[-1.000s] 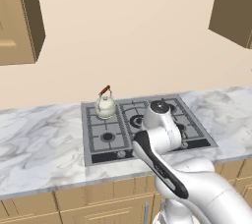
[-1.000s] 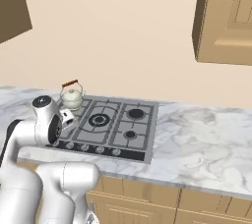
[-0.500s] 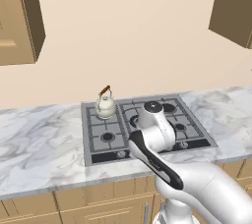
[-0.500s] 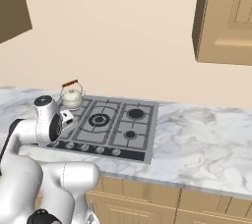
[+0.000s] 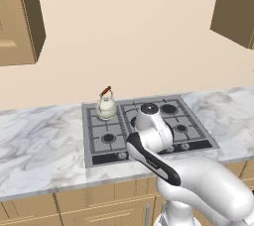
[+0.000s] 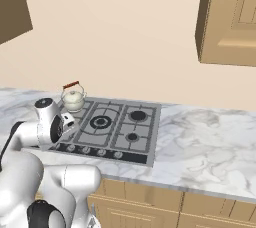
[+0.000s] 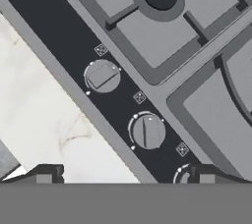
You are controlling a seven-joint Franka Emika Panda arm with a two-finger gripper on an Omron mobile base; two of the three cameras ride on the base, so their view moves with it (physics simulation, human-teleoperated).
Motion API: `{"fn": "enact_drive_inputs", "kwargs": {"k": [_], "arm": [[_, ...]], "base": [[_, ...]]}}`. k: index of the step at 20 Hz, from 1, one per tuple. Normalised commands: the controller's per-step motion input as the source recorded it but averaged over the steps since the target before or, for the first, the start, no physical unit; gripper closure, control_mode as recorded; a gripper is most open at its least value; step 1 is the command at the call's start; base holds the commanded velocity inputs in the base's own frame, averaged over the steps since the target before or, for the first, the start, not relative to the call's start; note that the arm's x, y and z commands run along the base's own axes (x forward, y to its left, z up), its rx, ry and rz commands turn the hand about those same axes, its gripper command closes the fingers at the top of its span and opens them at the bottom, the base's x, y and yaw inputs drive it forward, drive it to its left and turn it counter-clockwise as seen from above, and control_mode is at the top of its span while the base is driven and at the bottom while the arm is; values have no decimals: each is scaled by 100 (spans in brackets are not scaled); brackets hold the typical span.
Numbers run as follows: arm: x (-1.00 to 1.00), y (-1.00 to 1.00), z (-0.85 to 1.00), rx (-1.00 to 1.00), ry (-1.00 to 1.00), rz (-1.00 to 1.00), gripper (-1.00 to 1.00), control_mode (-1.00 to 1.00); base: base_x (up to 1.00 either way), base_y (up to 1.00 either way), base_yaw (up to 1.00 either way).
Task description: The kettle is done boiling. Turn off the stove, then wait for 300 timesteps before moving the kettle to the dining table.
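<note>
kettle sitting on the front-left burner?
No, in the left base view the kettle stands on the stove's back-left burner, away from the knob row at the front.

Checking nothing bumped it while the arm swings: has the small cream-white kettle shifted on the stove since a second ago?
No. The small cream-white kettle sits on the same rear-left burner of the grey steel gas stove, as before in both base views.

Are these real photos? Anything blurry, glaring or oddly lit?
Left base view: flat, even light, and the squat cream-white kettle looks sharp. Right base view: no glare on the grey steel cooktop. Hand view: its round grey knobs look crisp, and the frame is rolled diagonally.
</note>
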Motion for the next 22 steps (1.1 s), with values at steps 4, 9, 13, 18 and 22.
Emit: {"fn": "enact_drive_inputs", "kwargs": {"k": [4,9,13,18,22], "arm": [[0,-22,-7,0,-5,0,-100,-100],[0,-17,-26,0,-1,0,-100,-100],[0,-6,-36,0,0,0,-100,-100],[0,-10,-37,0,0,0,-100,-100],[0,-12,-36,0,0,0,-100,-100]], "base": [[0,0,0],[0,0,0],[0,0,0],[0,0,0],[0,0,0]]}}
